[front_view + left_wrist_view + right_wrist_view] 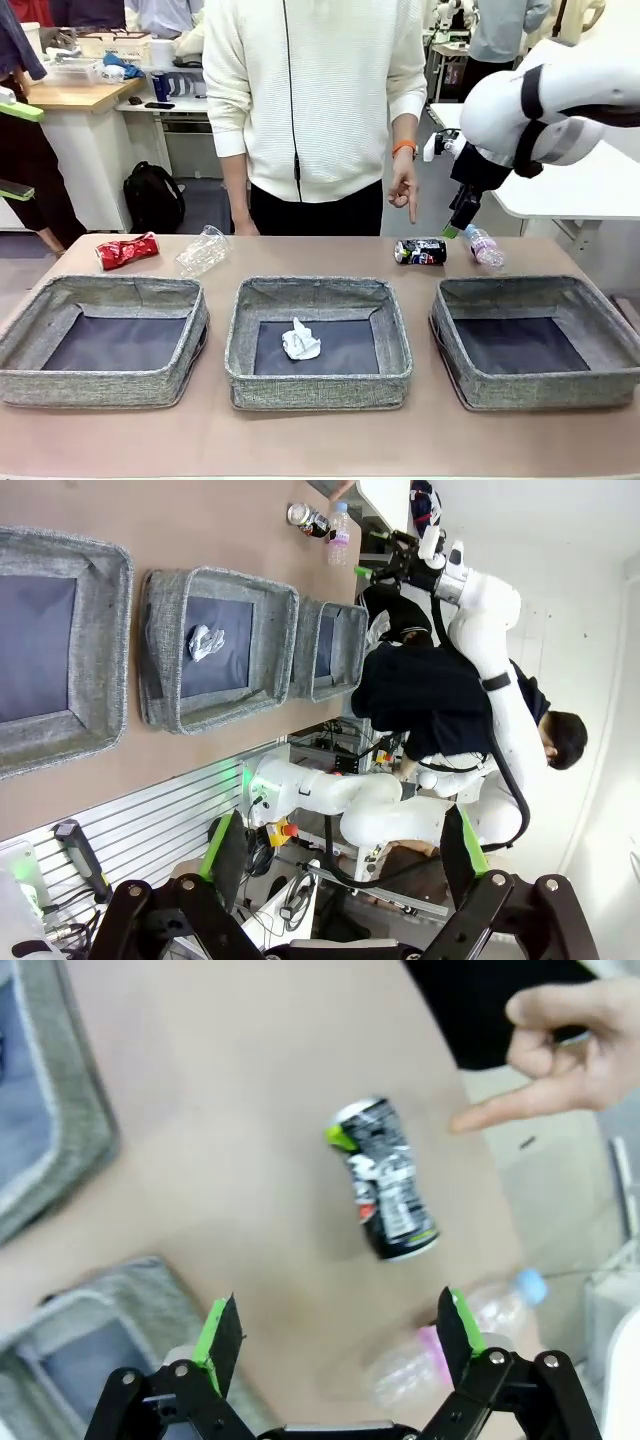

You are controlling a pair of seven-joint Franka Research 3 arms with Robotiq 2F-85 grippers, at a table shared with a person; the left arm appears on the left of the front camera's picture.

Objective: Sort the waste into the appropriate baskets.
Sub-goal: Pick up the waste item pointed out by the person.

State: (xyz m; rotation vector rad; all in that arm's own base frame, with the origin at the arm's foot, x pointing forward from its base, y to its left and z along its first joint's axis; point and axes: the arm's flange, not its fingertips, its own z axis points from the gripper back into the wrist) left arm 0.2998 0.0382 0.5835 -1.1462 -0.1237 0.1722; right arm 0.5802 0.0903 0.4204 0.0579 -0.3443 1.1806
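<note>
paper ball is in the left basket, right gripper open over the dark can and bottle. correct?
Not quite. The front view shows the paper ball lying in the middle basket, not the left one. The rest holds: the right gripper hangs open over the dark can and the bottle.

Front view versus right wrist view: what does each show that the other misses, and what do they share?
Front adds: red can, clear container, left basket, and a paper ball lying in the middle basket. Right wrist adds: the right claw close up, jaws plainly open. Shared: dark can on its side, bottle beside it, the person's hand pointing toward the can, the right basket.
</note>
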